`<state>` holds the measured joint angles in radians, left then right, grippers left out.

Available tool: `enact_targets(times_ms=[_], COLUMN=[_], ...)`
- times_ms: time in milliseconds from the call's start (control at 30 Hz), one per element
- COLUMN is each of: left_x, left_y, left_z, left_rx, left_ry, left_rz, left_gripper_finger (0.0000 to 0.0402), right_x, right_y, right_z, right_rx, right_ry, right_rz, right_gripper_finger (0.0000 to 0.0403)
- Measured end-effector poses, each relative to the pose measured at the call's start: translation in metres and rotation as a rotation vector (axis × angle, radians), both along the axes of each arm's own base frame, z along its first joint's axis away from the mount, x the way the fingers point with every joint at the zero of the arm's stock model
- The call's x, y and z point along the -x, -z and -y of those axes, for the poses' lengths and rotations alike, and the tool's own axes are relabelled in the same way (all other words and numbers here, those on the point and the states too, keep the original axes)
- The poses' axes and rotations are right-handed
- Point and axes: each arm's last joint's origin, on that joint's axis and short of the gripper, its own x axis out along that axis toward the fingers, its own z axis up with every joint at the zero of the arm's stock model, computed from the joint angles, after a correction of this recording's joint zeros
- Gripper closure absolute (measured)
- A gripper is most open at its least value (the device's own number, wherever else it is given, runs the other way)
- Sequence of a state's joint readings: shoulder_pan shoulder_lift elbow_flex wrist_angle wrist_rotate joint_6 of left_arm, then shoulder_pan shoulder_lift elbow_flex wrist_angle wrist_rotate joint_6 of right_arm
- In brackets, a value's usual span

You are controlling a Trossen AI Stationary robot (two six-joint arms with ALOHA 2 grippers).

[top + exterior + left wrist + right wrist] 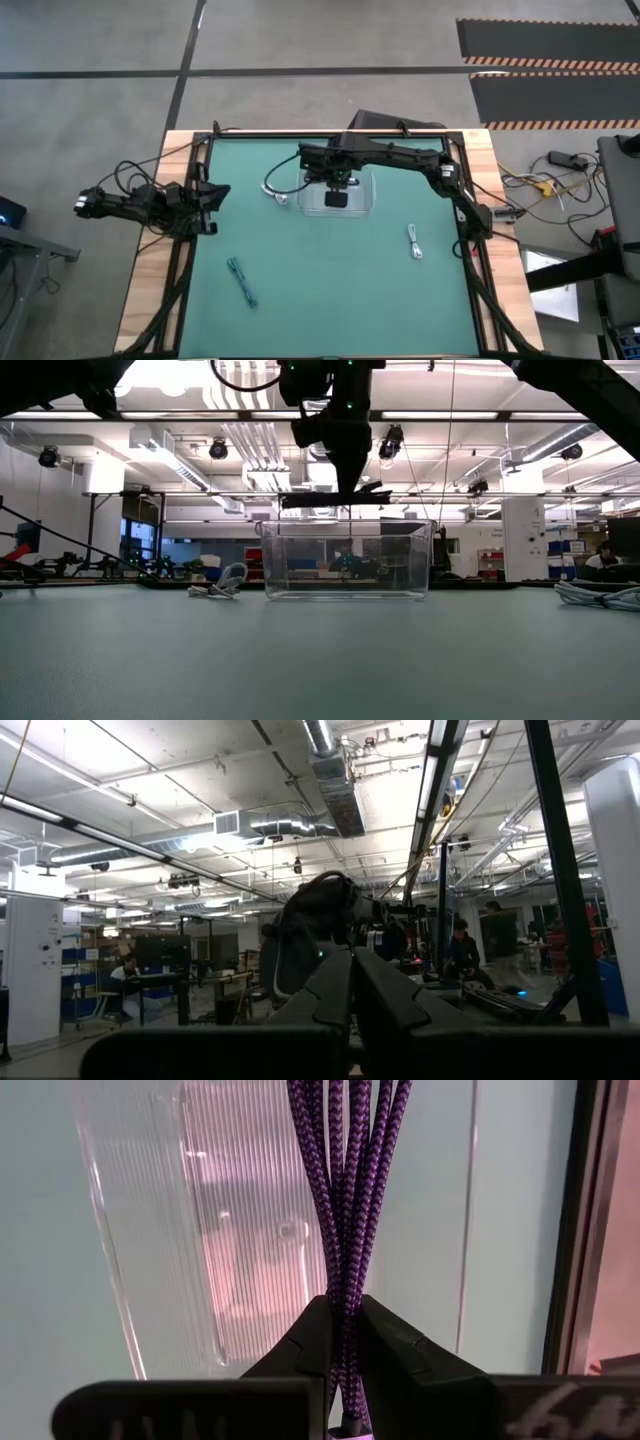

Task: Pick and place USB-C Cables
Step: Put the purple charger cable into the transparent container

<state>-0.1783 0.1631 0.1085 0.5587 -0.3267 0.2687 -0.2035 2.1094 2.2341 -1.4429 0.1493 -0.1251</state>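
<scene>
The right end effector (343, 1342) is clamped on a folded purple-black braided cable bundle (348, 1190) and is held above the clear plastic container (338, 196) on the green surface (330, 290); directly below it, the bundle hangs over the container's open top. Beside the container, to the end effector's left, a white cable (277, 189) lies. Another white cable (415, 241) and a teal-grey cable (242, 281) lie well apart from it. The left end effector (350, 1005) is pressed together, empty, at the surface's left edge.
</scene>
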Motion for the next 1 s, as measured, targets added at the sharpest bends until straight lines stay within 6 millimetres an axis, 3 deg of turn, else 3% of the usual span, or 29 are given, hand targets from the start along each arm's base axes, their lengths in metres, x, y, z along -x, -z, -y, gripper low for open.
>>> enact_targets(times_ms=[500,1000], left_x=[0.000,0.000], left_y=[0.000,0.000], left_z=[0.000,0.000], left_rx=[0.000,0.000], left_ry=[0.000,0.000], left_rz=[0.000,-0.001], left_gripper_finger=[0.0402,0.0402], right_x=[0.000,0.003], right_y=[0.017,0.047], right_z=[0.007,0.017], right_rx=[-0.017,-0.065], right_ry=[0.006,-0.008], right_rz=[-0.024,-0.060], right_gripper_finger=[0.0380,0.0380])
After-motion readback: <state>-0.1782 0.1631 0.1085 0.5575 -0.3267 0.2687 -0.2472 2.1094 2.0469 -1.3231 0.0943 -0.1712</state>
